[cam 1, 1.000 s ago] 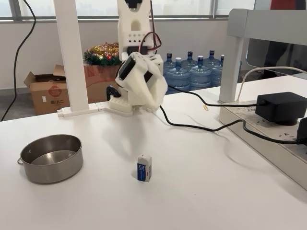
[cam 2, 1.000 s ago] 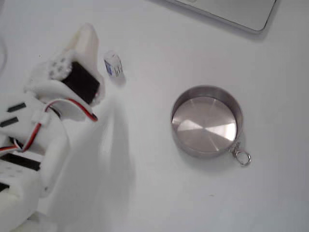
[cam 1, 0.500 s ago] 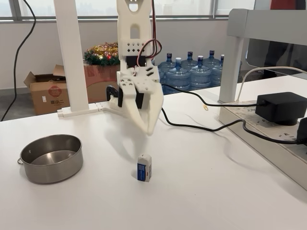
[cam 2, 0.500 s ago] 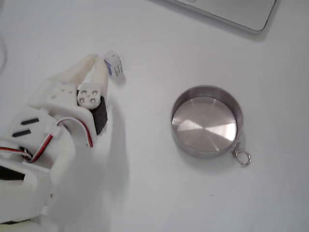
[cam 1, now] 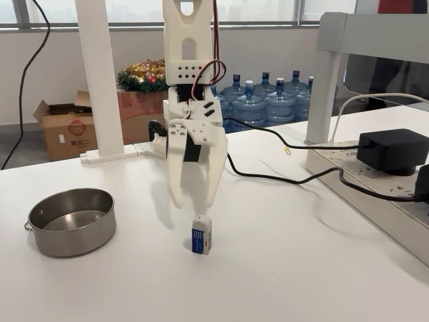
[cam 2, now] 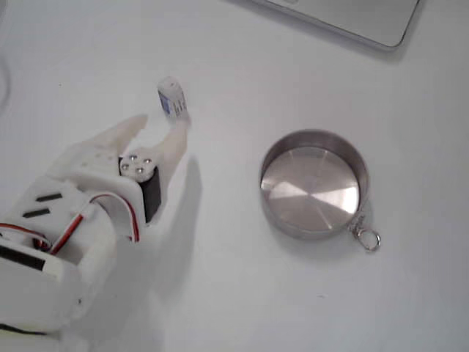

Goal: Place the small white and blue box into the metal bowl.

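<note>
Side fixed view, left to right: bowl point(cam 1: 72, 221) on the table point(cam 1: 301, 268) at left, empty; box point(cam 1: 201, 235) upright near centre, well apart from the bowl, untouched; gripper point(cam 1: 191, 202) hanging just above and slightly behind the box, fingers spread, nothing between them; black cable point(cam 1: 281, 177) and power adapter point(cam 1: 393, 150) at right

Top fixed view, left to right: gripper point(cam 2: 160, 125) entering from lower left, tips parted; box point(cam 2: 172, 100) just beyond the tips; bowl point(cam 2: 314, 184) at right with a ring point(cam 2: 370, 239) on its rim

Risks, judged from this pose: the box is small, tall and light; a descent slightly off centre would set one fingertip on its top or edge and tip it over or push it away; the spread looks only modestly wider than the box, so alignment margin is small; a shallow pinch could let it slip during the carry to the bowl; release from height could bounce it off the steel floor

Hard to make out: arm base and upper links cut off in both fixed views; top view is blurred, so box markings are unreadable; exact height of the tips above the box cannot be told
</note>
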Robot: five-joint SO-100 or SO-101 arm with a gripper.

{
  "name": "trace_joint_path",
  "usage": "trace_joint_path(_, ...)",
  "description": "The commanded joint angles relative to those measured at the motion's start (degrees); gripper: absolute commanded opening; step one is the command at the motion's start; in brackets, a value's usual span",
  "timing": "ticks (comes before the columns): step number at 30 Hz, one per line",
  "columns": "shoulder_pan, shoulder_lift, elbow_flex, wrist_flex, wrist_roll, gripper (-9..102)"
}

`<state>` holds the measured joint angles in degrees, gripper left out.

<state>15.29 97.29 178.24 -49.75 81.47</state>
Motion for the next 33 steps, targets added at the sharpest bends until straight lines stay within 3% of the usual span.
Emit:
trace_joint_path(1,-0.3,-0.6,-2.2,-1.1,0.5,21)
trace_joint_path(33,-1.6,-18.9,-21.8,-1.1,0.5,24)
